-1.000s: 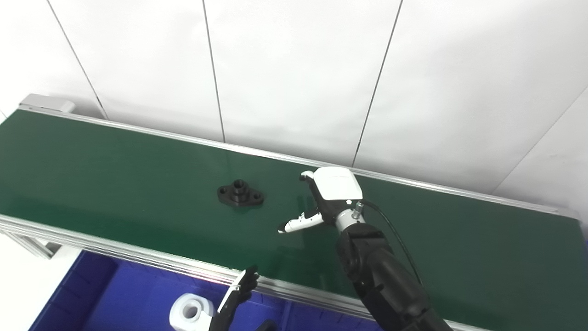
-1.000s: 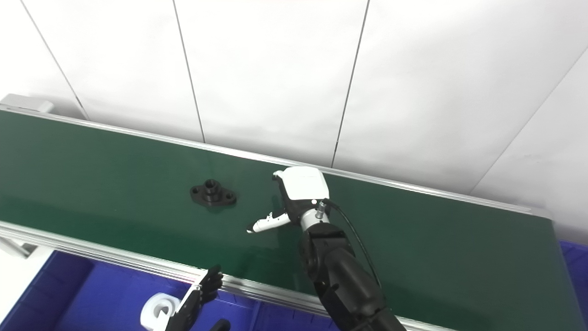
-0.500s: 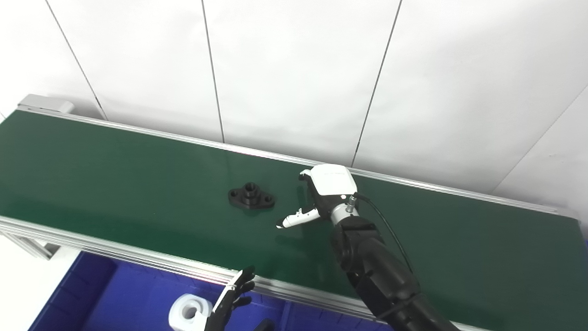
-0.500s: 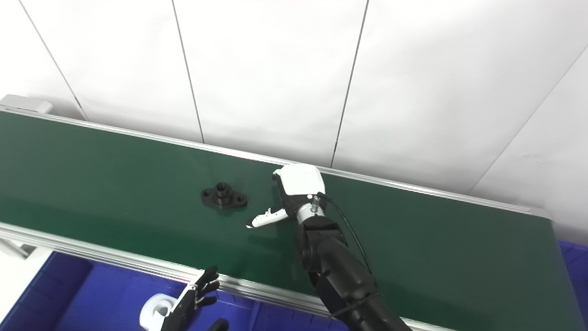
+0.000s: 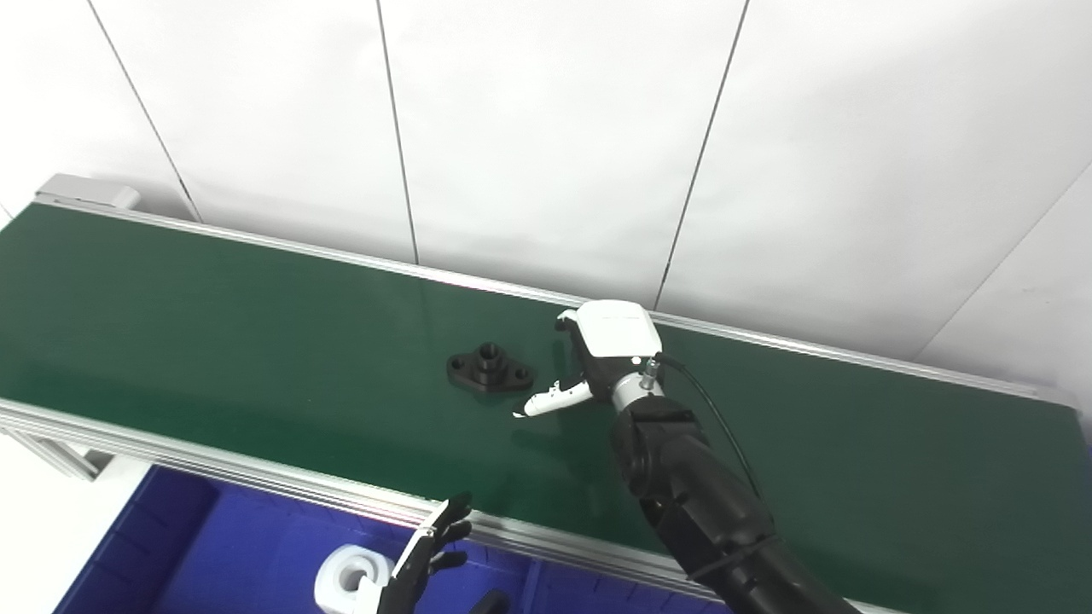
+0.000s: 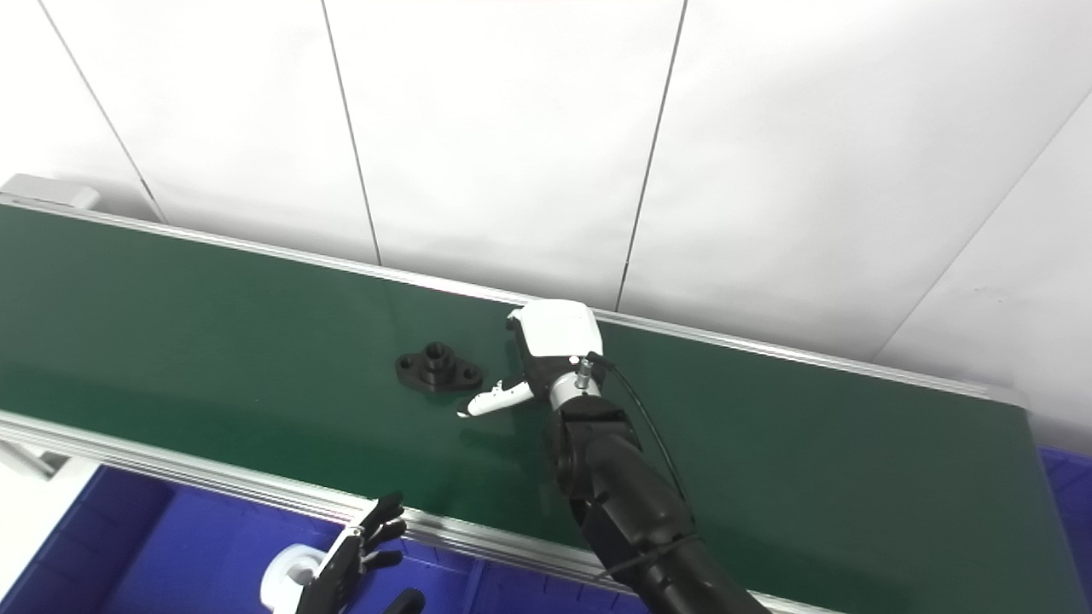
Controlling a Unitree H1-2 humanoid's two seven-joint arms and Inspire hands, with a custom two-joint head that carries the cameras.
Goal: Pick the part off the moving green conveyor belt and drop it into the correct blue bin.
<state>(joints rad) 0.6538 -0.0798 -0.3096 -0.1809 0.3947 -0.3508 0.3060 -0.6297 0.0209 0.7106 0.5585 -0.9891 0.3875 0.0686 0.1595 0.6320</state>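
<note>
A black flanged part [image 5: 490, 372] with a raised central boss and a bolt hole in each ear lies flat on the green conveyor belt [image 5: 213, 333], just left of the frame's centre. The belt runs as a broad diagonal band from the upper left to the lower right, edged by aluminium rails [image 5: 256, 477].

The robot's right hand [image 5: 597, 358], white-backed, is held low over the belt just right of the part, on a black arm [image 5: 691, 503] that enters from the bottom right. Its thumb [image 5: 546, 402] juts out to the left, the tip close to the part's right ear but not touching it. The other fingers are mostly hidden behind the back of the hand, with one tip showing at its upper left edge; the hand is spread and holds nothing.

At the bottom of the frame, the left hand [image 5: 422, 554] rises just below the belt's near rail, over a blue bin [image 5: 196, 546] that fills the lower left corner. Its dark fingers are fanned apart and empty. Just left of this hand, inside the bin, lies a white ring-shaped part [image 5: 345, 582] with a round central hole. A sliver of a second blue bin [image 6: 1062, 486] shows at the right edge in the right eye view. White wall panels [image 5: 546, 128] with thin dark seams fill the upper half of the frame.
</note>
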